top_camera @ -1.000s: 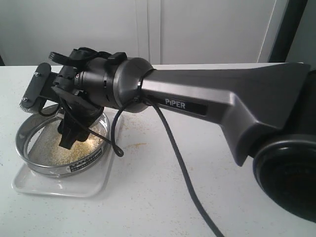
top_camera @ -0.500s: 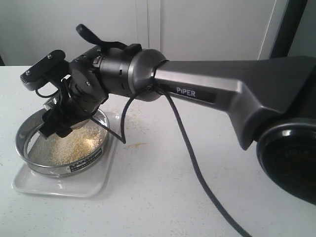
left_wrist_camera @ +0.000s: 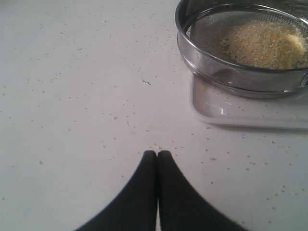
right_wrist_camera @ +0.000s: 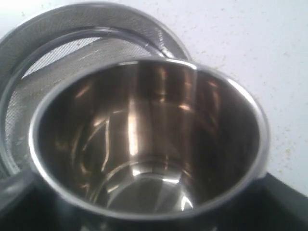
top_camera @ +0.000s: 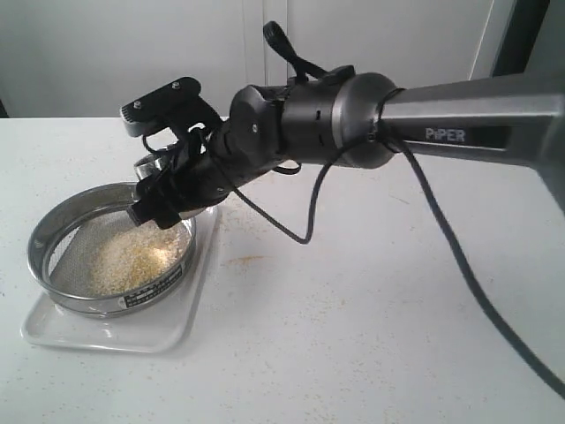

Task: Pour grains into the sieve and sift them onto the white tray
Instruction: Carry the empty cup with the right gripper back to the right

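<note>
You've got one white table (top_camera: 353,336) filling the lower frame of the exterior view. One dark arm (top_camera: 477,124) comes in from the right edge and reaches to the upper left, with one black cable (top_camera: 459,274) drooping off it.

At lower left sits the one white tray (top_camera: 106,340), flat on the table. One round sieve (top_camera: 88,305) stands on it, touching it and covering most of it, with a small label (top_camera: 146,298) on its near side.

Your right gripper (top_camera: 168,199) hangs over the sieve's far right edge, fingers clamped around one steel cup (right_wrist_camera: 144,144). The right wrist view looks straight into the cup's mouth: bare shiny steel inside, the sieve's rim and mesh behind it.

Your left gripper (left_wrist_camera: 157,156) is low over bare table, well apart from the tray. Its two fingertips are pressed together with nothing between them. The sieve and tray sit in that view's upper right.

Now the grains (top_camera: 128,256): one yellow and beige heap lies on the mesh inside the sieve, towards its right side. Loose specks (top_camera: 243,261) are scattered on the table just right of the tray, and more dot the table in the left wrist view.
</note>
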{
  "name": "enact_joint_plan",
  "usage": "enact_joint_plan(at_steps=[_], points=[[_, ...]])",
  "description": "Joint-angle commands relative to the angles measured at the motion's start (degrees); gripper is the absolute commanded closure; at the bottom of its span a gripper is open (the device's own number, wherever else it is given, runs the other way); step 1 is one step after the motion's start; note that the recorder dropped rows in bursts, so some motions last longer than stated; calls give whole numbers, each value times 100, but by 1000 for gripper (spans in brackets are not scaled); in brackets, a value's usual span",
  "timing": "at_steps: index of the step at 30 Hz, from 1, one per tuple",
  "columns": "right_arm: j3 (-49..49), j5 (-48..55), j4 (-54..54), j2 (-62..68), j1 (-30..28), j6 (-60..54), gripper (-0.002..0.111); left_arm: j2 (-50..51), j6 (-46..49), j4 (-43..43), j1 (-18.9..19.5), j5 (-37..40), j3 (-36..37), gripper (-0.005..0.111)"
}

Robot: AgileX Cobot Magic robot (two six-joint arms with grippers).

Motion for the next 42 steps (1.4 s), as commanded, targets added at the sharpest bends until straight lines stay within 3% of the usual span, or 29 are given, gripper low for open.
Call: enact_joint_plan(at_steps=[1, 8, 15, 25, 37, 42], points=[[801, -1328, 167, -426, -220, -66, 108, -26, -14, -33, 12, 75, 59, 107], [2119, -3227, 131, -785, -691, 373, 108, -26, -14, -33, 12, 75, 59, 107], [2966, -4250, -343, -825, -1244, 1142, 108, -26, -14, -33, 12, 75, 59, 107], [3532, -5934, -4262, -825, -2592, 4769, 108, -26, -14, -33, 12, 75, 59, 107], [3546, -6989, -4351, -194, -3164, 4490, 108, -26, -14, -33, 12, 75, 59, 107], [3481, -7181, -3606, 252, -3173, 3891, 108, -26, -14, -33, 12, 75, 59, 107]])
